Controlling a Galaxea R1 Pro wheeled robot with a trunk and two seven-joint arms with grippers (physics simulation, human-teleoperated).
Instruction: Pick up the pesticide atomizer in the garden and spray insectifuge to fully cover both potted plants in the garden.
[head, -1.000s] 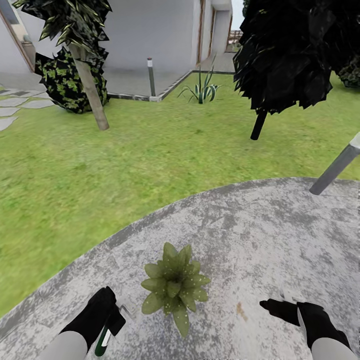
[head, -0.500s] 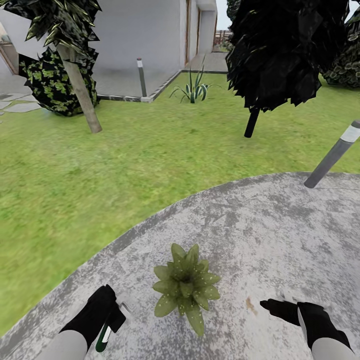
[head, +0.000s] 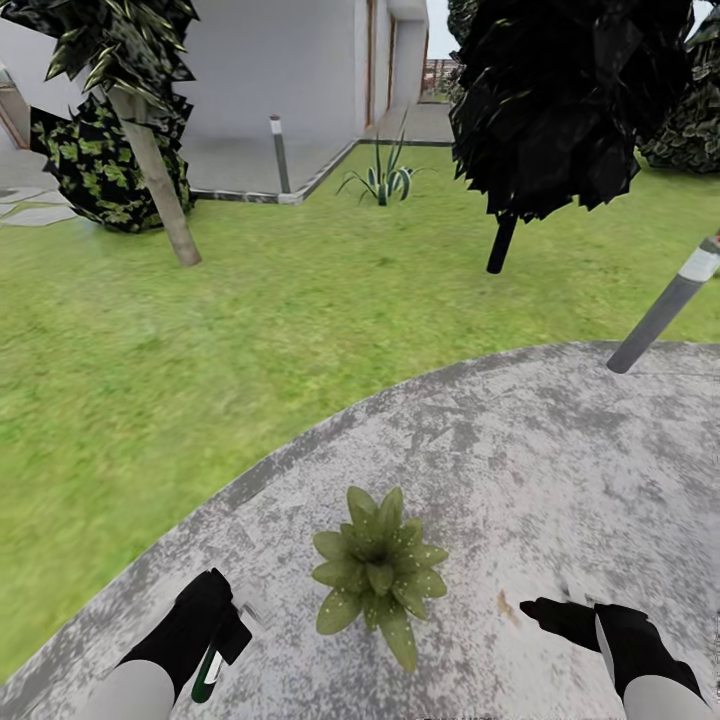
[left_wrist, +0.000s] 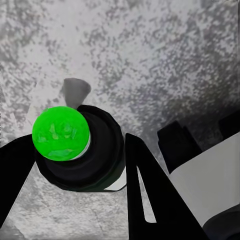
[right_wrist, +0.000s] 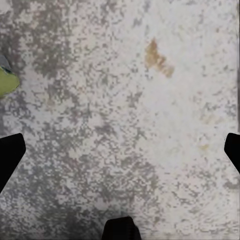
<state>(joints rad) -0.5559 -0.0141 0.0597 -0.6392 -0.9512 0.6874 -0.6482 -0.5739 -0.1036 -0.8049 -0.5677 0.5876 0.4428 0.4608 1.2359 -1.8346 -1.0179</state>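
One potted plant (head: 378, 575), a low rosette of pointed green leaves hiding its pot, stands on the round grey patio (head: 520, 450) between my two arms. To its left, my left gripper (head: 225, 640) is shut on the pesticide atomizer (head: 210, 675), of which a white and green part shows below the fingers. In the left wrist view the atomizer (left_wrist: 95, 160) is a dark round body with a bright green end, clamped in my left gripper (left_wrist: 80, 165). My right gripper (head: 545, 612) hangs open to the right of the plant, over bare paving. A leaf tip (right_wrist: 6, 82) shows in the right wrist view.
Lawn (head: 250, 330) surrounds the patio. A grey bollard (head: 660, 315) leans at the patio's right edge. Farther off stand a palm trunk (head: 155, 180), a dark-leaved tree (head: 560, 100), a striped spiky plant (head: 385, 180), a short post (head: 280, 155) and a grey house wall (head: 270, 70).
The whole head view has shifted, so the camera moved: the plant now sits a little farther right in the picture. Both grippers keep their places and states.
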